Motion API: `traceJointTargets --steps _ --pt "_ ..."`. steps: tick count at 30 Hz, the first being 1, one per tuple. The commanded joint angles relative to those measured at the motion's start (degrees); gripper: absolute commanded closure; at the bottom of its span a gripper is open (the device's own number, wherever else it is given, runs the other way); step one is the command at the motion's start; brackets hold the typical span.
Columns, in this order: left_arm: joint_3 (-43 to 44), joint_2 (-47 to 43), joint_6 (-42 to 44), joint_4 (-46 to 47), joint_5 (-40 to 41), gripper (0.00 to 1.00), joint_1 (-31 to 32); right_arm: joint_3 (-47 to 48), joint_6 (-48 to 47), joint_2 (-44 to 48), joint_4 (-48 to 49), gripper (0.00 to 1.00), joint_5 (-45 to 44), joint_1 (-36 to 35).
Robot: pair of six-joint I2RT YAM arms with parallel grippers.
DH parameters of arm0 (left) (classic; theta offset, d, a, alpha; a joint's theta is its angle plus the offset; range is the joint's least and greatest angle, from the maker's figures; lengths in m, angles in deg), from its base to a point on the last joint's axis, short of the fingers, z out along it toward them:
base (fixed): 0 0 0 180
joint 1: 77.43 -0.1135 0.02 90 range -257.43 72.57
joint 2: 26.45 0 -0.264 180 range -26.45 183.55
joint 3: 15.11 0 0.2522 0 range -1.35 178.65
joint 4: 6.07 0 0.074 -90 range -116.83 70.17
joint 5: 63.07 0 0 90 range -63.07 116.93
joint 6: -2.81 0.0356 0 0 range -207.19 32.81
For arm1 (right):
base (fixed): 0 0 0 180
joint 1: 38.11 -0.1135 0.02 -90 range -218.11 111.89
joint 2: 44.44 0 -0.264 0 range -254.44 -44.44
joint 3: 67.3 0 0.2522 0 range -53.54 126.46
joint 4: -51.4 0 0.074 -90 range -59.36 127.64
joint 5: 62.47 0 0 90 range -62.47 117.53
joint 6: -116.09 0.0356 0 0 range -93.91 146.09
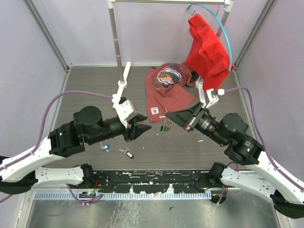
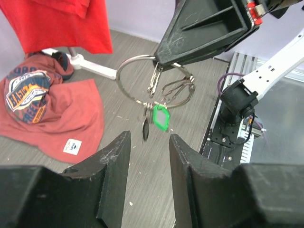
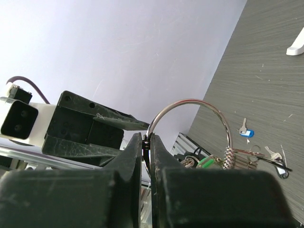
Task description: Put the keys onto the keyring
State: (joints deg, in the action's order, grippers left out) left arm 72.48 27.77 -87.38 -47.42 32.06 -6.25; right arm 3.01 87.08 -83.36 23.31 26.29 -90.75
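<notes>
1. The right gripper (image 3: 147, 142) was clenched on the keyring (image 3: 190, 101). It pinched the thin wire between its fingertips at the lower centre of the right wrist view, and the ring arched up and to the right from that pinch.
2. In the overhead view the keyring (image 1: 166, 125) hung off the table (image 1: 190, 147) at the middle of the frame. It sat just under the right gripper (image 1: 170, 116) and a little right of the left gripper (image 1: 142, 128).
3. In the left wrist view a green tag (image 2: 160, 117) dangled from the bottom of the keyring (image 2: 149, 104), with a dark key (image 2: 146, 130) just left of it. Thinner wire loops (image 2: 178, 92) hung to the right; how many keys the ring carried could not be counted.
4. The left gripper (image 2: 148, 164) was released, its two fingers spread at the lower centre of that view with nothing between them. It was aimed at the ring but apart from it.
5. Two loose keys lay on the table at the lower left of centre in the overhead view, apart from the ring: a blue-tagged key (image 1: 104, 147) and a black-headed key (image 1: 128, 154).
6. A crumpled red shirt (image 1: 166, 85) lay on the table at the upper centre. A hanging red shirt (image 1: 206, 47) drooped from a hanger at the upper right.
</notes>
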Motion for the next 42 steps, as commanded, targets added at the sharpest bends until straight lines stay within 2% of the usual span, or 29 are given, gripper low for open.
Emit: traceJointTargets --steps 1,6,11,18,26,33,42 --pt "-0.52 0.13 2.53 7.15 -2.51 0.54 0.76 1.16 1.19 0.11 7.43 0.99 0.17 0.04" --pt "-0.95 0.52 5.28 10.26 -2.75 0.54 2.2 1.0 1.34 0.69 8.4 0.99 -0.24 0.0" --pt "-1.27 0.83 7.59 12.3 -1.37 0.64 4.36 0.12 0.86 1.26 11.69 0.99 0.63 0.0" --pt "-0.93 1.65 12.39 13.79 4.27 0.69 7.97 -0.53 -0.09 1.34 16.75 0.99 3.26 0.0" --pt "-0.05 2.21 12.93 13.99 9.7 0.76 8.82 -0.54 -0.34 1.53 16.87 0.99 4.01 0.0" --pt "-1.28 0.55 13.69 16.81 11.65 0.71 9.18 -0.52 -0.74 1.74 17.35 0.99 4.73 0.0" --pt "-0.35 1.85 14.08 17.31 9.0 0.69 9.84 -0.51 -0.59 1.39 17.11 0.99 5.1 0.0"
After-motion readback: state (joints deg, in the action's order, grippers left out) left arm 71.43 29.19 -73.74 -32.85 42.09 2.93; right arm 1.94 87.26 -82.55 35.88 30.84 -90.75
